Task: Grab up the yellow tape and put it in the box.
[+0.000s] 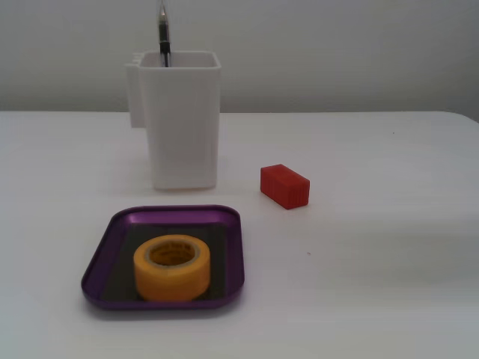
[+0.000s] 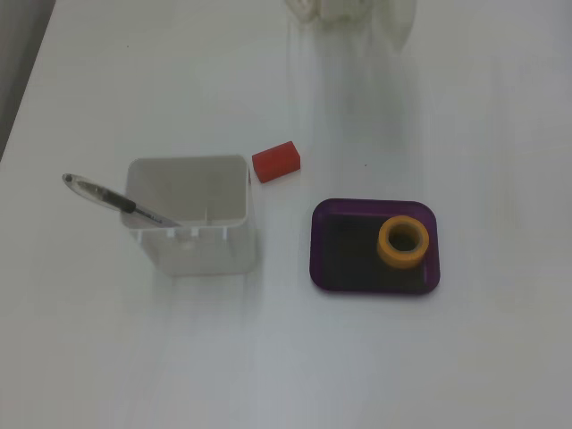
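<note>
Fixed views: both show one white table [image 1: 389,247] scene.
Yellow tape [image 1: 172,266]: lies flat, core upward, inside the box (toward its right end seen from above [image 2: 403,241]).
Box [image 1: 106,235]: purple tray, dark floor, resting on the table.
Red block [image 1: 285,185]: apart from the box, beside the white container [image 1: 182,120].
Pen [image 2: 116,201]: leans in the container.
Gripper: out of one picture; only its blurred white fingers show at the top edge of the other, so finger state cannot be told.
</note>
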You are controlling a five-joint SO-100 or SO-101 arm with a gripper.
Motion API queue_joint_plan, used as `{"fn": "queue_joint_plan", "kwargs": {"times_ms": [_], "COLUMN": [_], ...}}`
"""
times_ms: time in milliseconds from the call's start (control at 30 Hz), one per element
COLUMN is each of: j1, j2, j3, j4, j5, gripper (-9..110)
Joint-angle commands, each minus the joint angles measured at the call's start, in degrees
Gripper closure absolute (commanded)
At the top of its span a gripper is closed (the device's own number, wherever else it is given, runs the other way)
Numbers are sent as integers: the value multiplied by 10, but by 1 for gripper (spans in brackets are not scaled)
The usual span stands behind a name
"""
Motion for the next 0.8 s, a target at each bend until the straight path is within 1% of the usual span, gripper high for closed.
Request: {"fn": "queue_joint_plan", "kwargs": {"times_ms": [0, 100, 400, 500, 600, 767], "j1": [3, 3, 4, 5, 24, 83], "j2": [112, 199, 472, 551, 623, 746], "j3": [94, 198, 519, 613, 677, 762], "j4": [4, -16, -158, -176, -180, -235], "j5": [4, 3, 2, 3, -2, -2], "gripper": [91, 91, 91, 92, 91, 91]}}
